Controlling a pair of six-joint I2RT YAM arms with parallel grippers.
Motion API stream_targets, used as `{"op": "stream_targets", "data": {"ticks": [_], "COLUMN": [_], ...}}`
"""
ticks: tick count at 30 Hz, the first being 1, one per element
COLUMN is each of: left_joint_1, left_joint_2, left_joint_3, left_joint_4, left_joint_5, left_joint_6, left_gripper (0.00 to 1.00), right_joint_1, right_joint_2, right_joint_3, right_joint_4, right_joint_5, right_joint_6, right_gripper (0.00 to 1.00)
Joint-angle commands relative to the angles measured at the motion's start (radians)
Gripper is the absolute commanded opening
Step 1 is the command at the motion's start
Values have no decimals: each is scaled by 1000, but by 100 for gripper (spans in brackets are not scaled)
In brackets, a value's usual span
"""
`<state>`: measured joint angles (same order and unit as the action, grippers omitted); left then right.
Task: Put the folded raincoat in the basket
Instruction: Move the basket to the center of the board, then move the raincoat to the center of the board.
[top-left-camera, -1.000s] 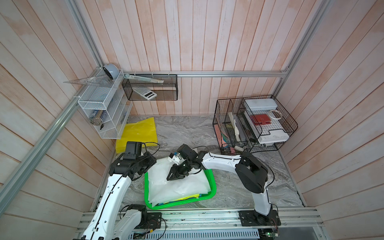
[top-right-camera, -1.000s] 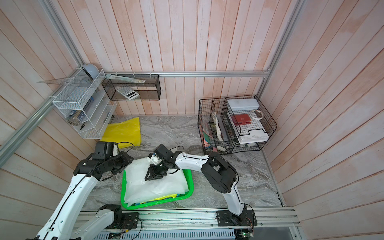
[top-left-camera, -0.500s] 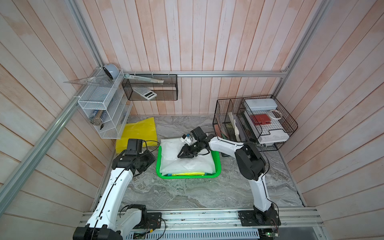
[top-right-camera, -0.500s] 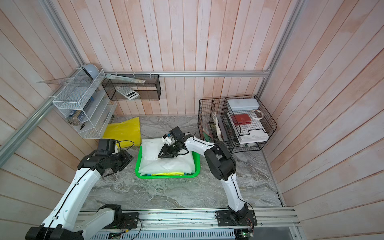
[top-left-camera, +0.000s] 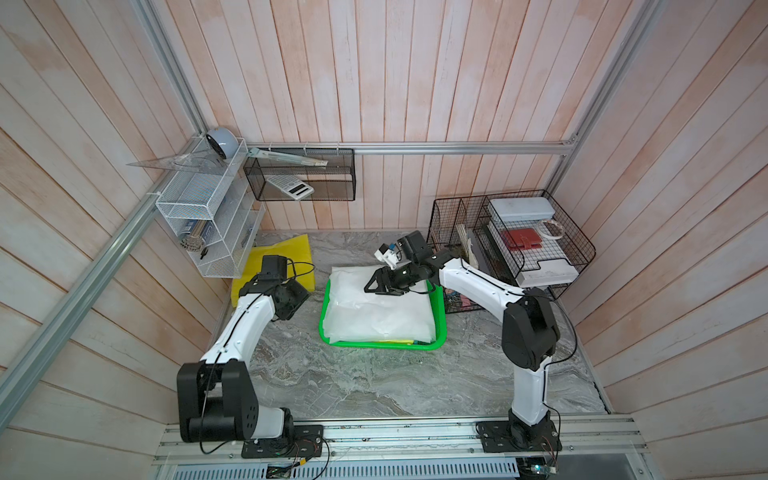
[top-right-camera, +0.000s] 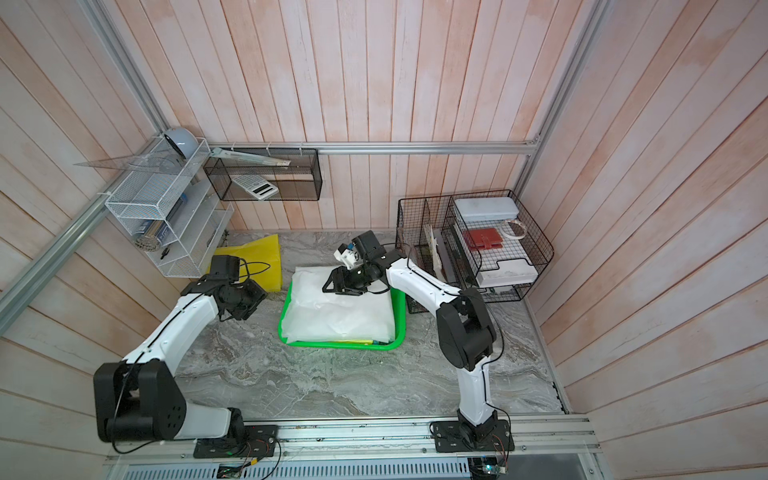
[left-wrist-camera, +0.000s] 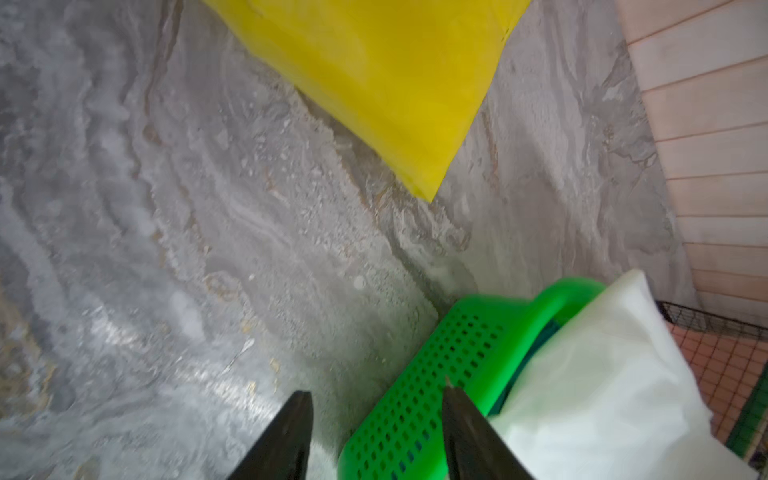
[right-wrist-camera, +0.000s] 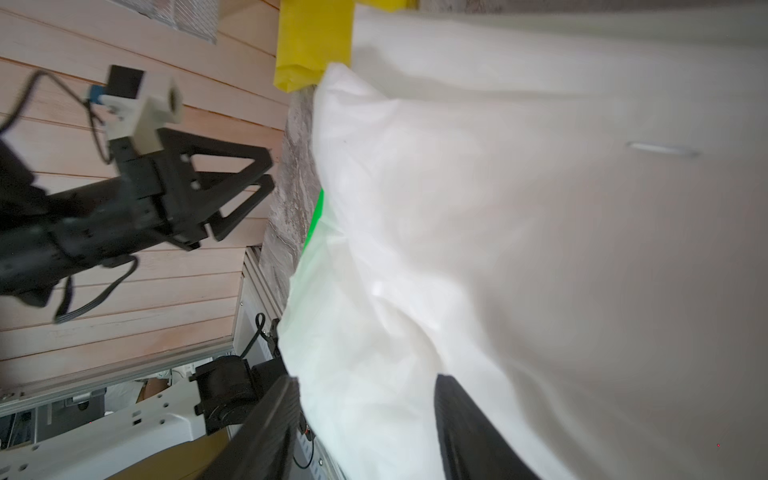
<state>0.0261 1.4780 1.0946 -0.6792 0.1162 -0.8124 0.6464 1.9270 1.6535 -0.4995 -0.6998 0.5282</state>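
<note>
Marble tabletop (top-left-camera: 374, 386) holds the basket (top-left-camera: 386, 344) with the raincoat (top-left-camera: 374, 311) inside, and the right gripper (right-wrist-camera: 368, 378) above it and left gripper (left-wrist-camera: 376, 388) beside it have just opened, so placement looks done.

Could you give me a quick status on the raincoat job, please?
Left gripper open, beside basket. Right gripper open above raincoat. Raincoat in basket, far edge over rim. Nothing blocking.

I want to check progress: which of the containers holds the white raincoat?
The bright green plastic basket; the black wire organiser, black mesh box and white mesh shelf hold other things.
</note>
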Motion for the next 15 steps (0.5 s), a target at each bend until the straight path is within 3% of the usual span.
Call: {"op": "stream_targets", "data": {"ticks": [1, 7, 15], "left_joint_1": [2, -25, -131], "left_joint_2": [99, 336, 605], "left_joint_3": [87, 283, 634], "left_joint_4": [56, -2, -201], "left_joint_5": [-57, -187, -369], "left_joint_6": [-3, 70, 213], "left_gripper": [57, 60, 63], "right_joint_1": [-32, -53, -54], "right_joint_2": [-132, -293, -427], "right_joint_3": [-44, -149, -327], "right_joint_4": [-4, 4, 130], "right_joint_5": [20, 2, 52], "right_joint_6": [4, -4, 36], "right_gripper": [59, 58, 59]}}
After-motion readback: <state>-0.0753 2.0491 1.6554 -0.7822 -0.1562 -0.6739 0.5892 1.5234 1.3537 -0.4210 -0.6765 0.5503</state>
